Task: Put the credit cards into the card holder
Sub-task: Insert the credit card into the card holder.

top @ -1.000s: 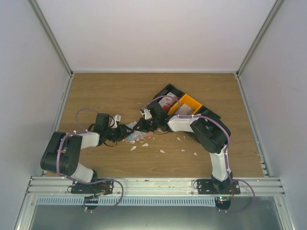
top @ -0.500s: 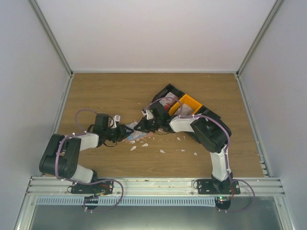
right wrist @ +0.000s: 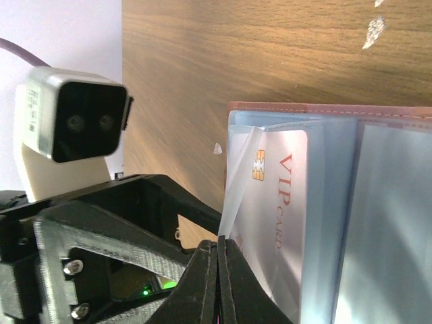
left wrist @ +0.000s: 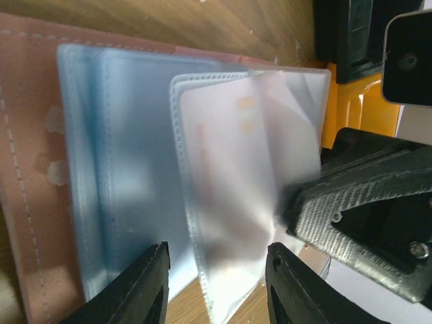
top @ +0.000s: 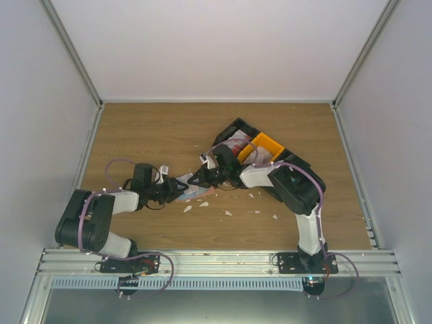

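**Left arm.** It reaches in from the near left corner of the table toward the middle. The left gripper has its fingers spread partway, and the blue pocket leaves run between them. I cannot tell whether the fingers bear on the leaves.

**Card holder.** The card holder lies open on the table, a little left of the middle and somewhat nearer the near edge than the far one. It sits between the two gripper tips. The salmon-pink cover is underneath and the light blue and clear pockets face up.

**Credit card.** One credit card sits inside a clear pocket. It is pale, with a gold chip and red "VIP CARD" lettering.

**Right gripper.** The right gripper is pressed together and pinches the free edge of a clear pocket leaf of the card holder, lifting it off the card.

**Right of the middle.** A black bin and an orange bin stand touching, toward the far edge. The black bin holds red-and-white contents too small to identify. White scraps lie scattered toward the near edge.
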